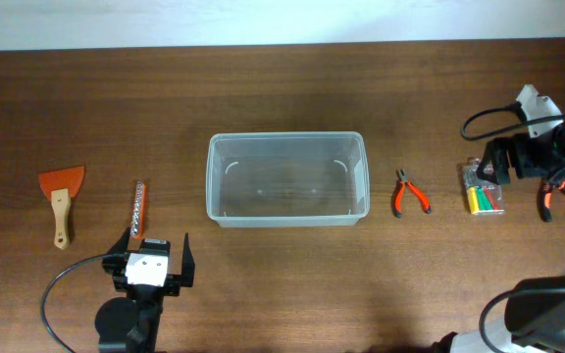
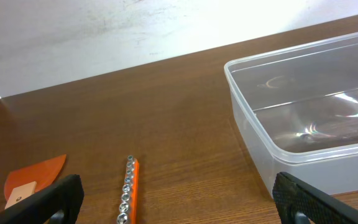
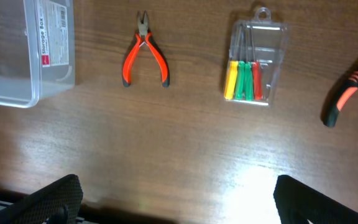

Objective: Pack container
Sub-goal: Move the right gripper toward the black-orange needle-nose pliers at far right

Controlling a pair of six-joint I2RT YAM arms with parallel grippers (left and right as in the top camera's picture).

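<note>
Empty container (image 1: pixel 287 136), mid-table, nothing packed yet.

Every tool lies outside it: a bit strip (image 1: pixel 137 211) and a scraper (image 1: pixel 62 201) at its 9 o'clock; orange pliers (image 1: pixel 410 193), a small clear case (image 1: pixel 484 191) and a second pair of pliers (image 1: pixel 557 199) at 3 o'clock. The left gripper (image 2: pixel 176 199), at 8 o'clock, and the right gripper (image 3: pixel 176 199), near the case, are spread wide and hold nothing. The whole job seems left to do.

The overhead view looks straight down on the surface (image 1: pixel 282 294) from high up. The left wrist view sits low and near, facing obliquely across it at the container (image 2: pixel 316 165), which overhead also shows. The right wrist view looks steeply down, sharing the pliers (image 3: pixel 145 53) and small case (image 3: pixel 253 59) with overhead.
</note>
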